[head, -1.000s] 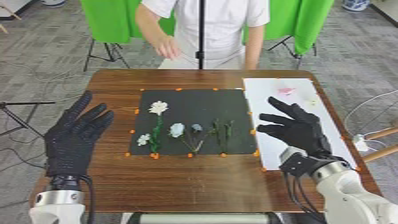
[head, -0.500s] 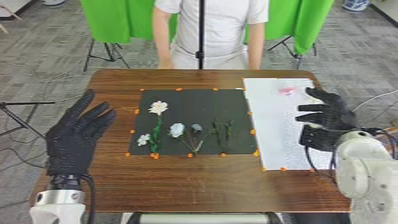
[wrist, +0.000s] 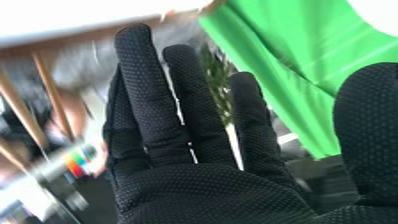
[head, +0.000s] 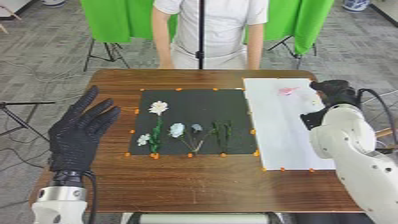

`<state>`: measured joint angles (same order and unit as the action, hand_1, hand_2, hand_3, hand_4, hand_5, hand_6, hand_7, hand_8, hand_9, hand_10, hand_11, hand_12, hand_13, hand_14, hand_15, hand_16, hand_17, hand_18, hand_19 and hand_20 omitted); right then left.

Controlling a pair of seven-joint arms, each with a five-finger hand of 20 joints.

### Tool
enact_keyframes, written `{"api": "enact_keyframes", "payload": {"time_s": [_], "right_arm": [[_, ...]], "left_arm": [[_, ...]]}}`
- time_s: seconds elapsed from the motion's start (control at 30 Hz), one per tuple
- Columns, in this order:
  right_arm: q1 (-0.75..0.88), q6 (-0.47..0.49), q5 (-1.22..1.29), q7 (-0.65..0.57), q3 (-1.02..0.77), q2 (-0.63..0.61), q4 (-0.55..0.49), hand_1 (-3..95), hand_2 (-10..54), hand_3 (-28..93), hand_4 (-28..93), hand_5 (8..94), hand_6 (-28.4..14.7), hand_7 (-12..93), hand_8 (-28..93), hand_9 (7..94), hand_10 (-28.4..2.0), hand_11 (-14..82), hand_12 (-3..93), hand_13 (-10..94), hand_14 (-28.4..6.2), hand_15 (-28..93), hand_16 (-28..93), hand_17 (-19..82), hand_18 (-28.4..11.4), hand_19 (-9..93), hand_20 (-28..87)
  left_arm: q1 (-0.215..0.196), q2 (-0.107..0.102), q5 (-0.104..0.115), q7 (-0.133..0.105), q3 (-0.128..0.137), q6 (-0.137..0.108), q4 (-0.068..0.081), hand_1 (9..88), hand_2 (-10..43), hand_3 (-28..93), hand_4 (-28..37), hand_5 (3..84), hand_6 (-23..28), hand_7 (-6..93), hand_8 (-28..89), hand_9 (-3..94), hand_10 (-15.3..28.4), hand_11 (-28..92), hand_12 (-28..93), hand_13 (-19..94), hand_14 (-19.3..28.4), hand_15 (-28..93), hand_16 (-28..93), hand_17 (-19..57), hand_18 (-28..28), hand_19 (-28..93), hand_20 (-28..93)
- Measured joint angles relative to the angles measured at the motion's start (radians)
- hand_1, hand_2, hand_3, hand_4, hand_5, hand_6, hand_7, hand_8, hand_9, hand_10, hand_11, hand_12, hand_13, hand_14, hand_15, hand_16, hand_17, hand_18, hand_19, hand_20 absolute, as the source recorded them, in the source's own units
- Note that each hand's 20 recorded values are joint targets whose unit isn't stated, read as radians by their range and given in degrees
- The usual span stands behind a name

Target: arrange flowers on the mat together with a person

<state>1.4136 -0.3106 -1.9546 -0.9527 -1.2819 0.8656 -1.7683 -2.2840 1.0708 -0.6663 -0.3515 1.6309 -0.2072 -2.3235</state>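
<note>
moving forward from over the white mat (head: 280, 132), our right hand (head: 333, 87) is now up by the mat's far right corner, and we see our left hand (head: 78, 132) near where it was! head view first: we've got that left hand over the left side of the brown table (head: 200, 187), its fingers straight and slightly fanned. how the right hand's fingers sit from this angle, we cannot tell. down on the dark mat (head: 195, 102), it's quite a line-up: the tall white flower (head: 158, 107) leads at the far left part, the small white flower (head: 143, 139) sits nearer us beside its green stem, then the pale blue flower (head: 177, 130), the smaller grey-blue flower (head: 196, 128) just beside it, and green stems (head: 228, 136) lying to their right. over on the white mat, we spot a pink flower (head: 286, 91) near the far edge.

over to the right wrist view, and what a close-up of our right hand (wrist: 213, 192)! fingers long and straight, some together, some slightly apart, thumb well apart from them. a leafy green blur (wrist: 216, 77) shows between two fingers; whether it touches them, we cannot tell. behind, a bright green cloth (wrist: 266, 75) slants past.
</note>
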Motion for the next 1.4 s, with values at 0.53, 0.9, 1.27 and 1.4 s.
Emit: {"api": "enact_keyframes", "payload": {"time_s": [0.53,0.9,1.27,1.4], "right_arm": [[-0.254,0.303,-0.144,-0.041,0.29,-0.103,0.243,23.2,-3.3,80,-28,35.4,2.4,13,-13,52.6,-19.4,14.7,11.3,50,-20.0,44,7,12,-22.7,68,8],[-0.306,0.434,-0.13,0.013,0.403,-0.146,0.272,24.1,-4.8,82,-28,31.2,4.3,15,-14,48.2,-18.6,13.5,11.1,47,-19.3,42,8,9,-22.1,66,8],[-0.322,0.466,-0.148,0.1,0.419,-0.14,0.305,28.1,-4.9,84,-28,34.2,6.3,16,-15,48.1,-14.4,10.6,10.9,49,-17.4,39,9,9,-20.8,62,8],[-0.322,0.581,-0.138,0.105,0.382,-0.129,0.312,31.9,-6.6,84,-28,40.1,6.2,16,-15,52.5,-12.8,10.6,11.1,53,-16.0,37,9,10,-19.6,62,10]], "left_arm": [[0.013,-0.004,0.004,-0.01,-0.011,0.01,0.003,21.6,8.8,78,-26.3,35.2,8.8,11.0,-10,34.8,21.5,24,10,26,28.1,50,-11,-6.8,25.0,64,-1],[0.03,-0.004,0.005,-0.003,-0.026,0.03,0.021,21.6,8.7,78,-26.3,35.2,8.9,11.1,-9,34.7,21.5,24,10,26,28.1,50,-11,-6.8,25.0,64,-1],[0.055,-0.009,0.014,-0.005,-0.036,0.037,0.032,21.6,8.8,78,-26.2,35.2,9.0,11.1,-9,34.8,21.6,25,10,26,28.2,50,-11,-6.8,25.0,64,0],[0.048,-0.013,0.015,-0.008,-0.035,0.037,0.031,21.8,8.8,78,-26.2,35.3,9.0,11.1,-9,34.8,21.5,25,10,26,28.2,50,-11,-6.8,25.0,64,0]]}}
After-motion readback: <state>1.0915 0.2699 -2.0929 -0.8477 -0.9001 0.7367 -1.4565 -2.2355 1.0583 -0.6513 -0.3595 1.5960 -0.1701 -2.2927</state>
